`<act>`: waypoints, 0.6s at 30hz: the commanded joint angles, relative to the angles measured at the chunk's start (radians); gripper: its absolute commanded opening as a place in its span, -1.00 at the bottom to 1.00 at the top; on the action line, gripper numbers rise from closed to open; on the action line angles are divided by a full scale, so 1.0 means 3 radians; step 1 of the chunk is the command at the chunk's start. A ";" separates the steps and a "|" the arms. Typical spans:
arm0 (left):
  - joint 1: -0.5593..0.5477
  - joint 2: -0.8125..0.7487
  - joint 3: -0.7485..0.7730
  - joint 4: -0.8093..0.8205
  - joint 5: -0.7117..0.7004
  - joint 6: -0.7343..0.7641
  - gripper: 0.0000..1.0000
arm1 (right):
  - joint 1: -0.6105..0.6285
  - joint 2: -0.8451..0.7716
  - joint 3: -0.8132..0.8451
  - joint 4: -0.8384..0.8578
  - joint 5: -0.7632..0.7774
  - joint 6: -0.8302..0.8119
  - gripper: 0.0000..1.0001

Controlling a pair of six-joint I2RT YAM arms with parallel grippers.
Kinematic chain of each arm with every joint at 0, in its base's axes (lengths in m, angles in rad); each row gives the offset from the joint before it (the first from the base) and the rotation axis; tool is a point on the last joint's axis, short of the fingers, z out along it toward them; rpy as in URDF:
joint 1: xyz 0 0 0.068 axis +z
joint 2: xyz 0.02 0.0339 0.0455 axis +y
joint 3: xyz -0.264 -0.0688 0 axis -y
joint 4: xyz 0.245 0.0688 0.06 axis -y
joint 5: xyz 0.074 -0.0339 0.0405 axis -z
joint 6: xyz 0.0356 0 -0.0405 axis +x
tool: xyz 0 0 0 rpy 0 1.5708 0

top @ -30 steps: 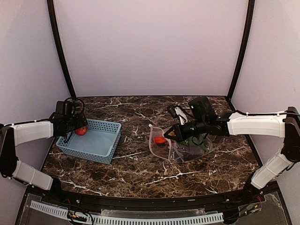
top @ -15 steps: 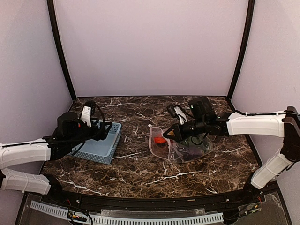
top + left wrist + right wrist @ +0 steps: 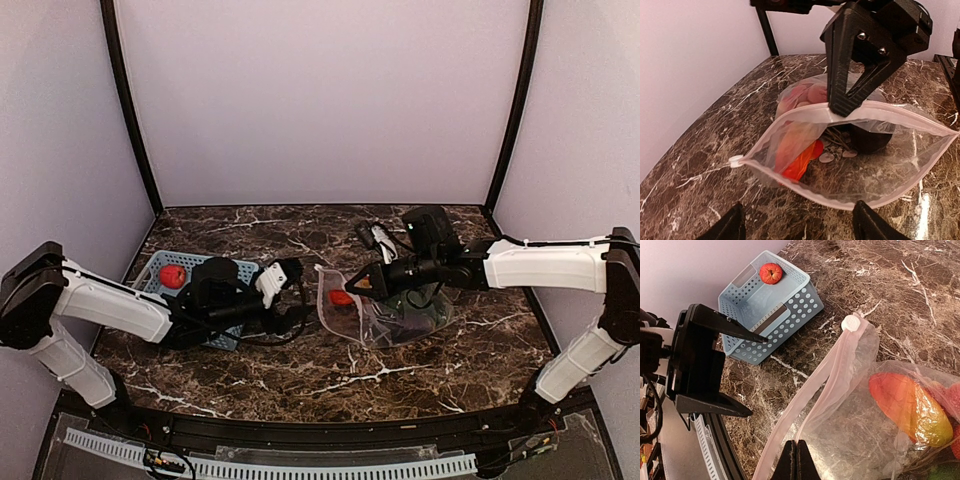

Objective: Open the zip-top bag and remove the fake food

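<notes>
The clear zip-top bag [image 3: 375, 318] lies right of centre with its mouth gaping toward the left arm. My right gripper [image 3: 365, 283] is shut on the bag's upper zip strip [image 3: 837, 375] and holds it raised. Fake food inside includes an orange-red piece [image 3: 802, 162] and a dark eggplant [image 3: 870, 139]. My left gripper [image 3: 797, 225] is open just in front of the lower zip strip [image 3: 840, 202], with nothing between its fingers. A red fruit [image 3: 173, 276] sits in the light-blue basket [image 3: 150, 270].
The basket [image 3: 782, 297] stands at the left, partly behind my left arm. The white zip slider [image 3: 735, 161] sits at the mouth's left corner. Pale lavender walls enclose the marble table [image 3: 300, 370] on three sides.
My left arm has swung right from the basket to the bag's mouth, leaving the red fruit in the basket. Its jaws have narrowed slightly. The right gripper has held still.
</notes>
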 commanded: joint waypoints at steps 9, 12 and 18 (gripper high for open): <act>-0.0192 0.0827 0.0718 0.0280 0.0309 0.0584 -0.04 | -0.0029 -0.0070 0.0088 0.0119 -0.0014 -0.0007 -1.00; -0.0193 0.0969 0.0755 0.0345 0.0299 0.0618 -0.12 | -0.0029 -0.0080 0.0115 0.0110 0.0025 -0.0007 -1.00; -0.0194 0.1216 0.0925 0.0287 0.0261 0.0767 -0.22 | -0.0034 -0.0100 0.0119 0.0113 0.0070 -0.0004 -1.00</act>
